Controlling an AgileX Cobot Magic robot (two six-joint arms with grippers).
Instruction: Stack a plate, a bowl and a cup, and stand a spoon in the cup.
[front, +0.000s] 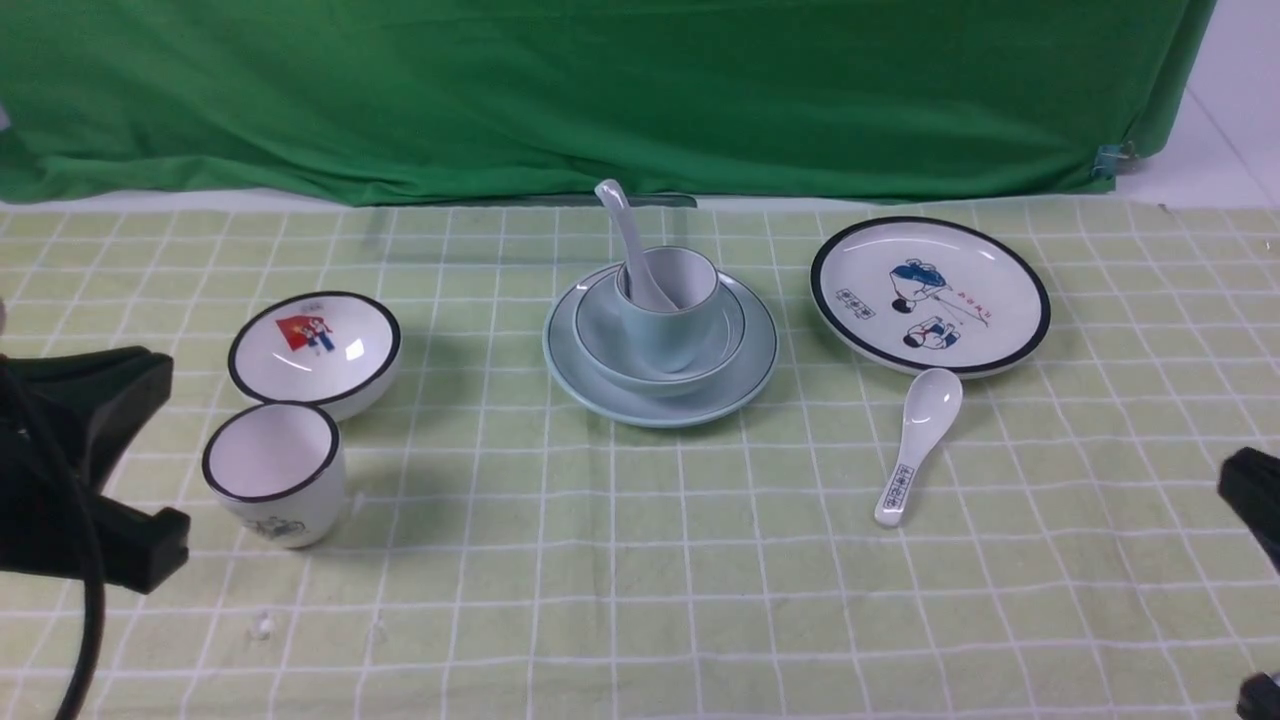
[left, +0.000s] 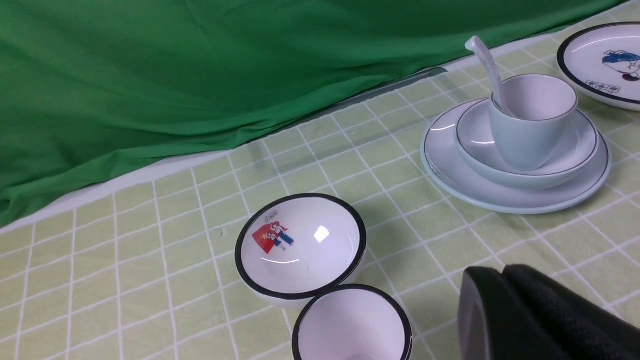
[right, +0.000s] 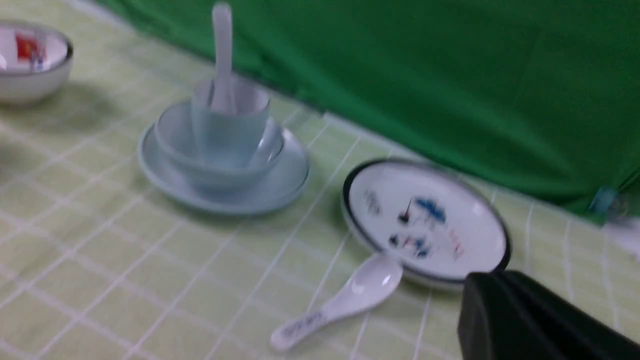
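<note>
Your plain spoon (front: 637, 250) leans in the pale blue-green cup (front: 668, 320), inside its bowl (front: 600, 330) on the matching plate (front: 660, 412). Both your left pincer (left: 492, 300) and right pincer (right: 492, 310) are clenched. You can see small characters, too tiny to read, on the printed spoon's handle (front: 897, 487).

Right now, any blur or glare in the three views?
Right wrist view: soft throughout, print on the white spoon unreadable. Front view: sharper, bright glare spot in the red-picture bowl, soft shadow to its right. Left wrist view: mostly crisp, hard square highlight in that same bowl, thinner glint inside the pale blue-green bowl.
</note>
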